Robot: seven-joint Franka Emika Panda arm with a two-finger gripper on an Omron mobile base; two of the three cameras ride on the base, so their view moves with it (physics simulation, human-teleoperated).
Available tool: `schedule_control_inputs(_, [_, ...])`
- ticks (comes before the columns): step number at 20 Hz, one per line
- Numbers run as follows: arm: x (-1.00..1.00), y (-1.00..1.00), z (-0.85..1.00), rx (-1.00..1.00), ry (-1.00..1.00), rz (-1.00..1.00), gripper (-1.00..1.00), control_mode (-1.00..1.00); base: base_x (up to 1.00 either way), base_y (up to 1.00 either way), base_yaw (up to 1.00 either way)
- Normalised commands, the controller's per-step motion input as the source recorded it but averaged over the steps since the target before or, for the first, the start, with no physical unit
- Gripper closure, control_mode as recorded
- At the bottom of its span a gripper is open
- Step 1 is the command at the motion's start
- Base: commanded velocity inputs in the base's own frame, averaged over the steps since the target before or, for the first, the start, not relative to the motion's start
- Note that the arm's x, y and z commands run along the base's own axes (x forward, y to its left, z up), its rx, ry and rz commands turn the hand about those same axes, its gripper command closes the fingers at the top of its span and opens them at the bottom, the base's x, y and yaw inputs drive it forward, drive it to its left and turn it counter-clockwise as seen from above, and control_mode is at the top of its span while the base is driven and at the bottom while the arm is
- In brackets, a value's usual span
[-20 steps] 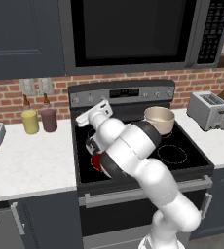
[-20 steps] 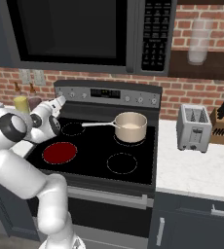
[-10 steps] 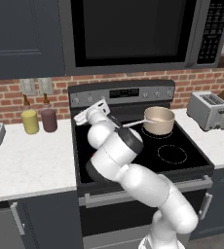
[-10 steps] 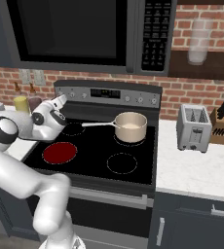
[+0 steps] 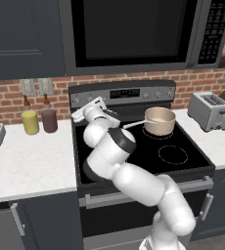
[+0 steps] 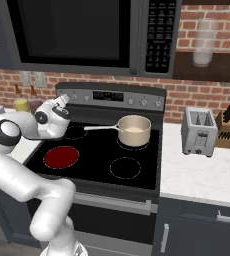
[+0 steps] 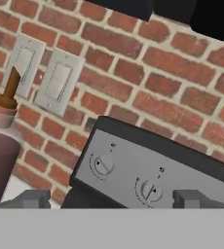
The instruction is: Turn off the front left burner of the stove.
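The tool (image 7: 111, 197), its tips apart and clamping nothing, faces two knobs (image 7: 102, 165) on the stove (image 6: 107, 150) panel's left end in the hand view, while the right base view shows the front left burner (image 6: 61, 157) glowing red at eight o'clock of the pot (image 6: 135, 130).

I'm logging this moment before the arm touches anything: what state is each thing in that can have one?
front left burner: glowing red, on.
front right burner: black disc, off.
saucepan: upright on the back right burner, handle pointing left.
gripper: open, tips apart, facing the two leftmost knobs.
leftmost knob: untouched.
toaster: slots empty.
microwave: door shut.
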Motion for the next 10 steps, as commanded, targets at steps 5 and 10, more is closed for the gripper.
schedule_control_inputs(5, [0.43, 0.25, 0.0, 0.0, 0.0, 0.05, -1.0, -1.0, 0.0, 0.0, 0.0])
schedule_control_inputs(10, [0.44, 0.09, -0.06, 0.0, 0.0, 0.02, -1.0, -1.0, 0.0, 0.0, 0.0])
